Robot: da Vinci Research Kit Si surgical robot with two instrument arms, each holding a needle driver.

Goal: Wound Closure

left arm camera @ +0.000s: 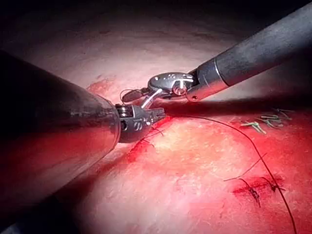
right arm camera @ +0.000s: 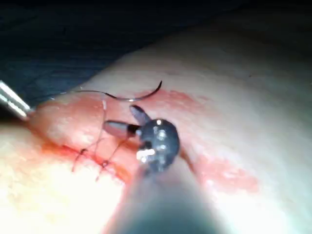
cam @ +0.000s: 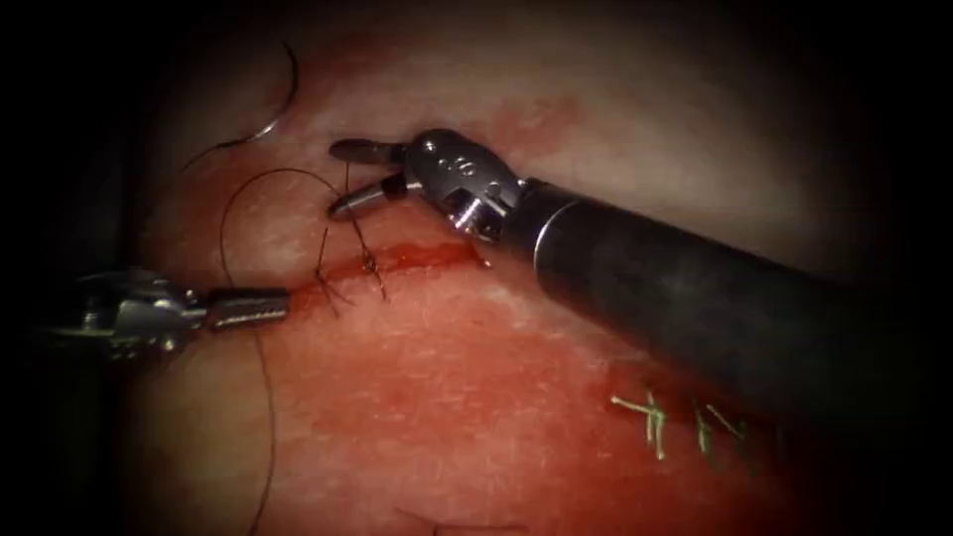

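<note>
The curved needle [cam: 281,97] lies loose on the tissue, above and to the left of the cut [cam: 417,257], and neither tool holds it. It is also seen in the right wrist view, needle [right arm camera: 127,96]. My right tool [cam: 339,179] stands open above the cut's left end, with an upright strand of thread [cam: 347,177] between its jaws. Two dark stitches [cam: 369,266] cross the cut below it. My left tool [cam: 284,300] is level with the cut's left end, shut on the thread [cam: 226,220] that loops above it and trails downward.
Green stitches [cam: 655,422] sit at the lower right beside the right tool's shaft [cam: 695,298]. Red fluid stains the tissue [cam: 447,397] below the cut. In the left wrist view another dark stitched spot [left arm camera: 256,190] lies near the trailing thread [left arm camera: 253,146].
</note>
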